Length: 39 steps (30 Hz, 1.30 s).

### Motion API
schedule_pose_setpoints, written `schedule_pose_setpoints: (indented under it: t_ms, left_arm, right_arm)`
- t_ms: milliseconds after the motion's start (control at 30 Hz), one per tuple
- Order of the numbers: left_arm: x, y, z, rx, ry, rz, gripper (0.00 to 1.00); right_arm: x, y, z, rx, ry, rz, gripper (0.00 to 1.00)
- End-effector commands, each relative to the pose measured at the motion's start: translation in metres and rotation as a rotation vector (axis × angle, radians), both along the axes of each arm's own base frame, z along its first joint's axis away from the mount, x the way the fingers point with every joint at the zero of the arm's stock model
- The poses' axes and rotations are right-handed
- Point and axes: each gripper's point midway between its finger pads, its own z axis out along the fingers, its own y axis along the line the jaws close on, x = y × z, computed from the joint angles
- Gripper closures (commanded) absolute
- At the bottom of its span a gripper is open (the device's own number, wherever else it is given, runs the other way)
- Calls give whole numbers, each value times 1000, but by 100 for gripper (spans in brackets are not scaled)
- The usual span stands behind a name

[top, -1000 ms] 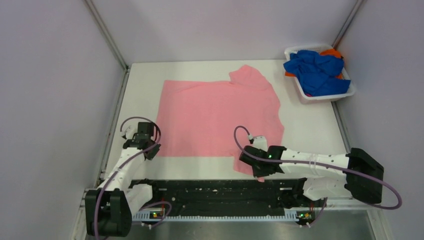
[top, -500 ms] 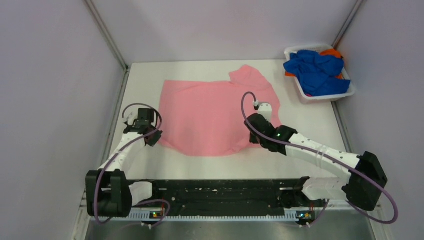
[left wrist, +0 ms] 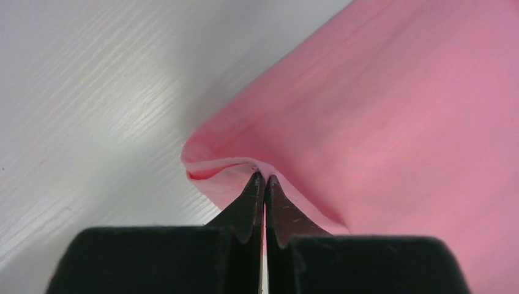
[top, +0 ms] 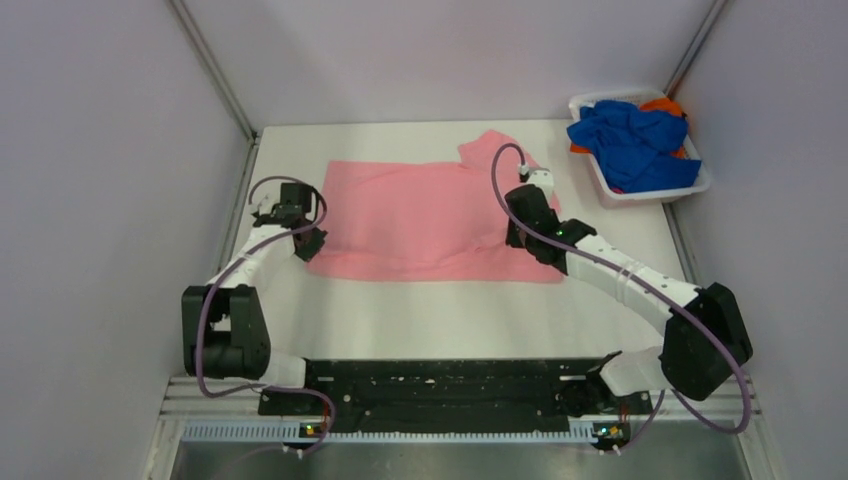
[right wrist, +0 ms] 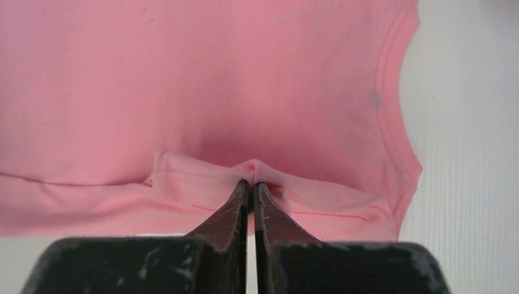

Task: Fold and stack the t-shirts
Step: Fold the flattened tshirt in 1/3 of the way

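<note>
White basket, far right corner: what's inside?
Crumpled royal blue cloth heaps over the white basket, and orange cloth peeks out at its far edge. Whatever lies beneath the blue is covered, so I cannot tell how many shirts there are.

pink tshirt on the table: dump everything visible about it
The light pink soft cloth t-shirt lies on the white table, doubled over itself into a wide flat band. One sleeve sticks out at its far right. The left gripper is shut on its left folded corner; the right gripper is shut on a stitched edge at its right end. Nothing else touches it.
</note>
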Motion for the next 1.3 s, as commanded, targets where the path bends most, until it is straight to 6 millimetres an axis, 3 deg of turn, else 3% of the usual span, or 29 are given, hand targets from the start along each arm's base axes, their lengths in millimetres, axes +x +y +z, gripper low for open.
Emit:
schedule_pose_setpoints:
  t_ms: [0,200,233,533,567,700,767,800,867,900,1000,1033,1067,1167,1267]
  left_arm:
    - [31,12,17,36,-56,19,100]
    - [45,16,17,63,-50,19,100]
    - [46,26,17,66,-52,42,100]
    - [75,22,-2,35,-67,19,100]
    - [79,22,-2,32,-65,20,96]
    - [98,19,6,19,-89,6,41]
    - [102,16,16,8,-118,-6,36]
    - [101,16,23,6,-143,-11,35]
    - [93,15,30,7,-165,-10,33]
    - [87,15,31,6,-171,-13,31]
    - [73,6,33,-24,-189,-62,10]
    - [70,-1,33,-52,-195,-92,2]
    - [69,-8,34,-71,-203,-124,1]
    - [65,-26,29,-133,-212,-197,1]
    - [61,-41,21,-180,-210,-255,1]
  right_arm:
    - [32,4,26,41,-79,1,100]
    - [51,-7,18,23,-62,4,100]
    - [53,-9,16,17,-56,8,100]
    - [95,-20,-14,34,4,2,99]
    - [103,-21,-17,34,5,2,96]
    - [147,-21,-17,22,6,13,79]
    - [160,-26,-14,-27,14,4,56]
    - [162,-27,-13,-40,23,0,51]
    - [157,-27,-14,-34,42,-3,24]
    - [150,-27,-15,-19,48,-5,16]
    - [125,-16,-14,84,43,39,2]
    - [115,-11,-14,121,42,53,1]
    - [104,-5,-10,158,28,73,1]
    - [73,13,-21,224,40,130,1]
    - [54,34,-31,280,59,187,1]
